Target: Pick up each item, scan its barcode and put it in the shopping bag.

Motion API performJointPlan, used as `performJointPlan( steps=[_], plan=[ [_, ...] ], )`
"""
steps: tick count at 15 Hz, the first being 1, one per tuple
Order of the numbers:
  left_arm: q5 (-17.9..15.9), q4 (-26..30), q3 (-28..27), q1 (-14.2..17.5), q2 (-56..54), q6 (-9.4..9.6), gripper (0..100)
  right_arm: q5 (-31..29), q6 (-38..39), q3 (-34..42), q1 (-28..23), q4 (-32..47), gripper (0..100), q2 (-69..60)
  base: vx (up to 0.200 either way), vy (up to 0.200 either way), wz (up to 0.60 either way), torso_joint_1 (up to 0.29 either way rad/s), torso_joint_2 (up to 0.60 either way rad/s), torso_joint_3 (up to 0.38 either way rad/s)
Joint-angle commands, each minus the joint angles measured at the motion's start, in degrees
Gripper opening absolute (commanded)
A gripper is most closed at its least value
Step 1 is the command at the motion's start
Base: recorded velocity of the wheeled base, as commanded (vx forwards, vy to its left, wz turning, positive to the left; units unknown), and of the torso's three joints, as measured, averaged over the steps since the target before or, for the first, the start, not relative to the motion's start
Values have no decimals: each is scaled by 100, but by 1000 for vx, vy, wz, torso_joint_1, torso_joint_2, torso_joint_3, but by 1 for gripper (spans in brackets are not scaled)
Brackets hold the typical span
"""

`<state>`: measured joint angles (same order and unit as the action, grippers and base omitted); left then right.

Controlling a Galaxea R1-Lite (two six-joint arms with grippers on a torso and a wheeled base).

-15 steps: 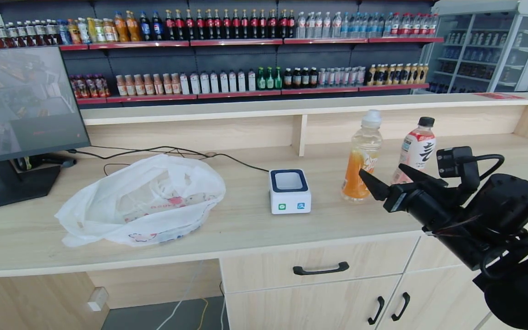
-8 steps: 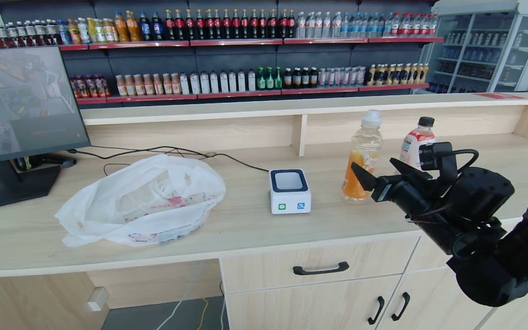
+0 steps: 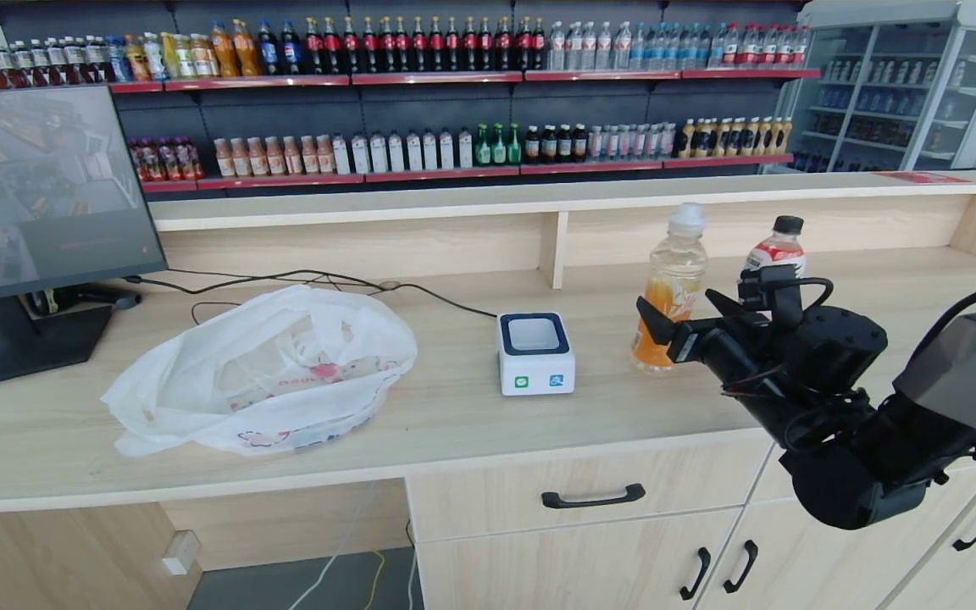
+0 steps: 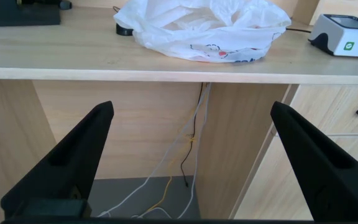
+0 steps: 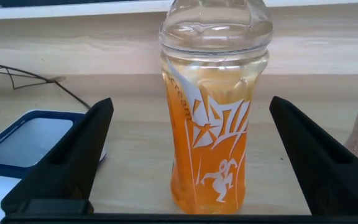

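Head view: the right hand has come in from 4 o'clock toward the orange drink bottle over the last second. Now its tips are right by the bottle, low on its side. The fingers are spread wide and hold nothing. I think it is getting ready to grab this bottle, so the scan and the bagging are not yet done.

The bottle stands on the tabletop at 3 o'clock from the white scanner. A second bottle with a black cap stands near it at 3 o'clock. The shopping bag lies at 9 o'clock from the scanner.

Right wrist view makes plain what is hard to tell from the head view: the orange bottle is lined up with the middle of the gap between the two fingers, with room on each side. Left wrist view shows the left hand, also wide open and empty, down below the tabletop edge, facing the bag.
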<state>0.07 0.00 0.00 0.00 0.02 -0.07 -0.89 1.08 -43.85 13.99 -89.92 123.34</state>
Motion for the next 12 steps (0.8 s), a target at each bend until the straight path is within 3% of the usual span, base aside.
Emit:
performJointPlan(
  steps=[1,12],
  plan=[
    [1,0,0,0,-2,-1,100,1,15,-106,-20,-8,100,137,0,0,0,0,0,0],
    [1,0,0,0,-2,-1,100,-60,129,-862,-151,-8,100,709,0,0,0,0,0,0]
  ],
)
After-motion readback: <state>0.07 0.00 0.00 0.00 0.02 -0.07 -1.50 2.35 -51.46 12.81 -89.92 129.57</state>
